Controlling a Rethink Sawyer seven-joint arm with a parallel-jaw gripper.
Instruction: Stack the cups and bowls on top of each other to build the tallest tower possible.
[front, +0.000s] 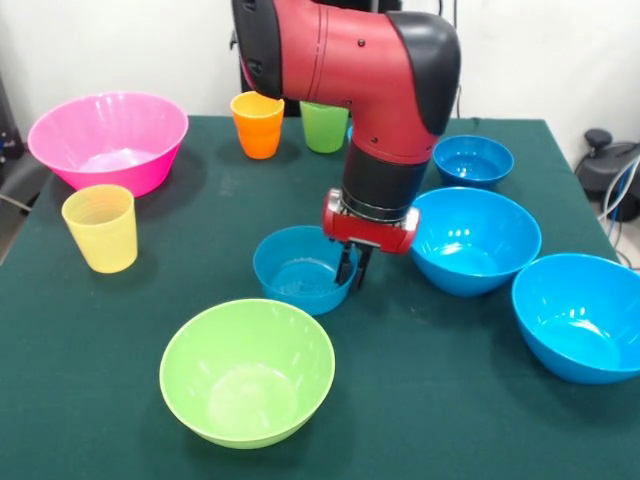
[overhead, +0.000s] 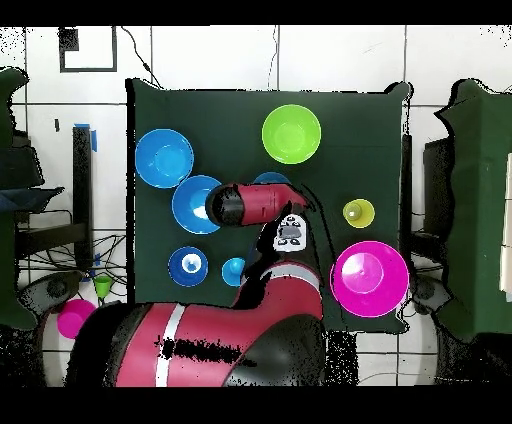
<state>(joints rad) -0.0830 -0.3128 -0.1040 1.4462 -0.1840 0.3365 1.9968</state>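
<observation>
You are looking at a dark green table (front: 120, 400) set against a white wall, and from above it sits on a pale tiled floor (overhead: 330, 55) with cables and clutter at both sides. Nothing is stacked: every piece stands on its own, mouth up, long axis vertical. In the front view the pink bowl (front: 108, 140) is at the far left with the yellow cup (front: 100, 228) just in front of it; the orange cup (front: 257, 124) and green cup (front: 324, 126) stand side by side at the far edge. The lime bowl (front: 247, 372) is nearest the camera. A small blue bowl (front: 295, 268) sits mid-table, two large blue bowls (front: 470, 240) (front: 578, 316) lie to the right, nearly touching, and another small blue bowl (front: 472, 160) sits behind them. The claw (front: 352, 272) hangs straight down at the right rim of the middle small bowl, its dark fingers close together at the rim; you cannot tell whether they pinch the wall. From above the arm (overhead: 255, 204) hides that bowl almost wholly, yet you see what the front view lacks: a light blue cup (overhead: 233, 270) beside the arm, and a pink thing (overhead: 72, 316) with a small green one (overhead: 102, 287) off the table near the base.
</observation>
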